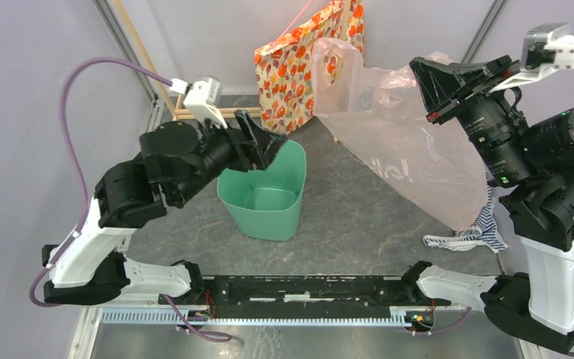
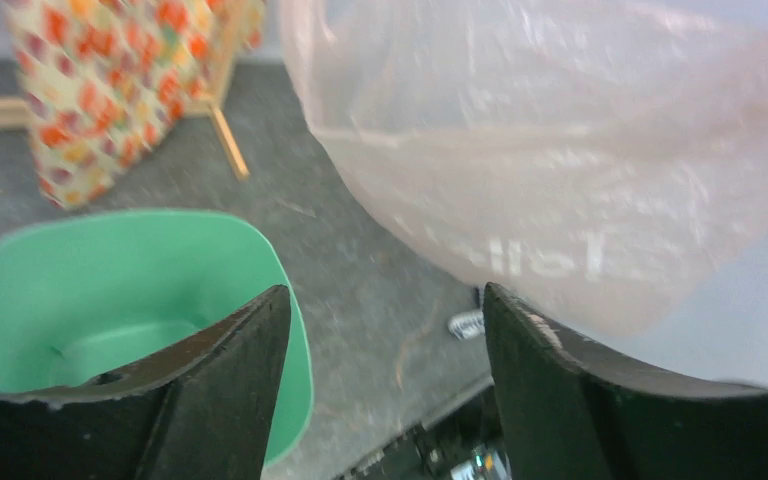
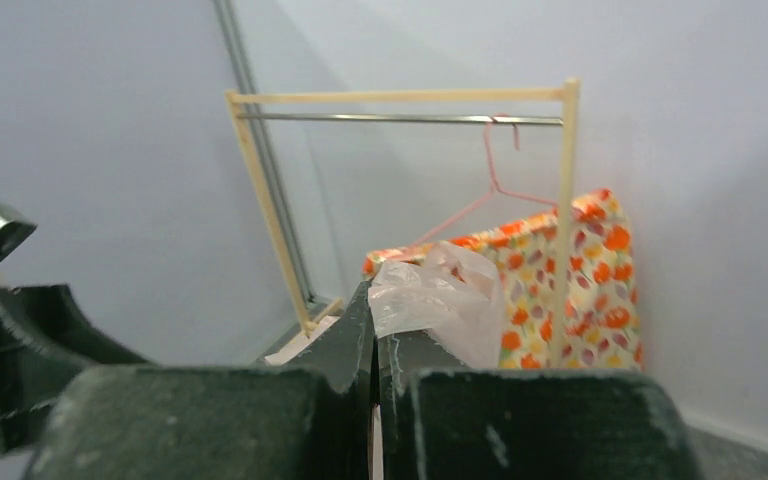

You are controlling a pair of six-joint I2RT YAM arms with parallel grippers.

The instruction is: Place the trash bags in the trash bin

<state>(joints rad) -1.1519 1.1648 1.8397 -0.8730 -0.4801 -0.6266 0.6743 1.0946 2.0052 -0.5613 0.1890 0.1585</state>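
Note:
The mint-green trash bin [image 1: 265, 196] stands upright on the table left of centre, and only its green floor shows inside. My left gripper [image 1: 265, 149] hovers over its rear-left rim, open, with nothing between the fingers [image 2: 230, 380]. The left wrist view has the bin [image 2: 110, 290] at lower left. A large translucent pinkish trash bag [image 1: 411, 149] hangs to the right of the bin, its bottom reaching the table. My right gripper [image 1: 426, 82] is raised at the right and shut on the bag's top edge [image 3: 430, 290]. The same bag [image 2: 560, 150] fills that wrist view's upper right.
An orange floral-patterned cloth hangs at the back from a wooden clothes rack [image 3: 400, 97] with a pink hanger [image 3: 490, 190]. A striped cloth [image 1: 486, 228] lies on the table beside the right arm. Grey walls close in the back and sides.

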